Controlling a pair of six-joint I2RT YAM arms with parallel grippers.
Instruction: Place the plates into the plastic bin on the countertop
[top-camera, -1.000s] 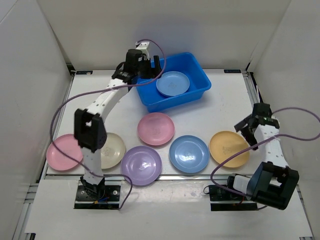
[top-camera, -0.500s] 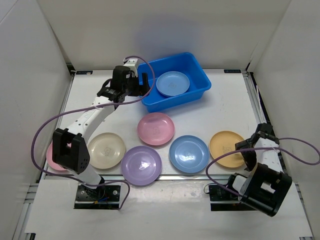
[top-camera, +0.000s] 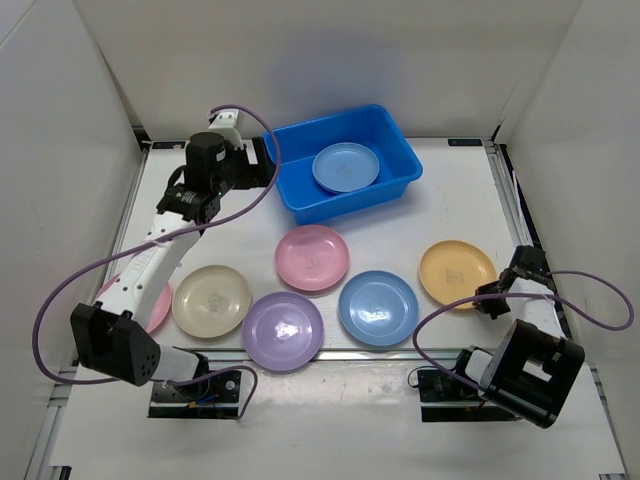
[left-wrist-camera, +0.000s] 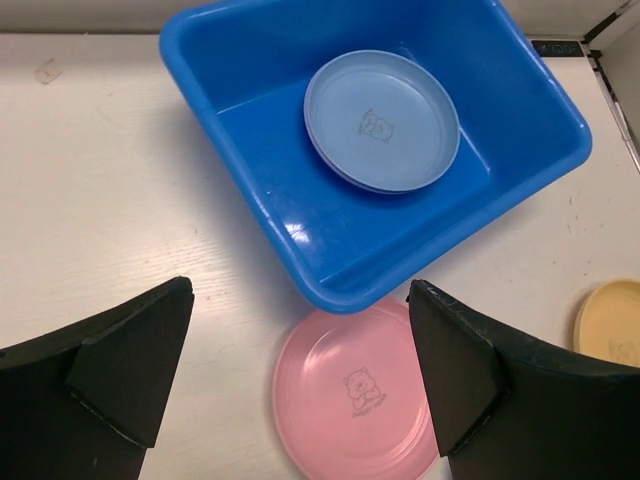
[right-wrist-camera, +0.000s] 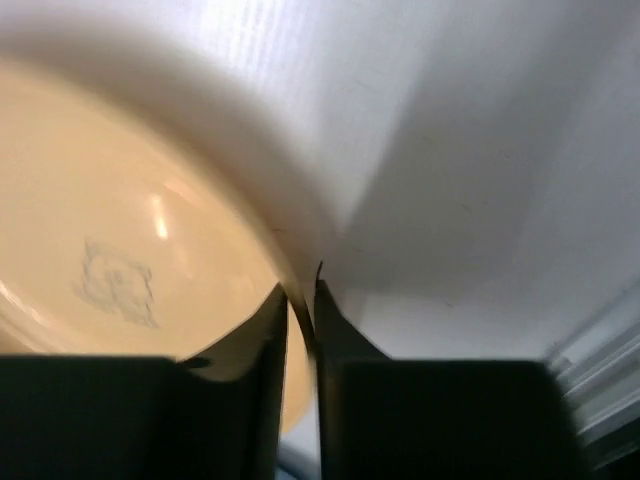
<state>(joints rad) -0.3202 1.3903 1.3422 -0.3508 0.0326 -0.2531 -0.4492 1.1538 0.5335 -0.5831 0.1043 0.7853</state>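
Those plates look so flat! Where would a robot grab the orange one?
By the raised rim on its near-right edge, coming from the right arm's side, one finger inside, one outside. The orange plate lies flat on the countertop, so only that thin upturned lip offers a pinch; the right gripper straddles it there.

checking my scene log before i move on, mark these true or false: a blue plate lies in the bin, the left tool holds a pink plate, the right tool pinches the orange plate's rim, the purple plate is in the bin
1. A blue plate lies in the plastic bin. True.
2. The left tool holds a pink plate. False: it is open and empty, beside the bin's left end.
3. The right tool pinches the rim of the orange plate. True.
4. The purple plate is in the bin. False: it lies on the countertop, near the front edge.
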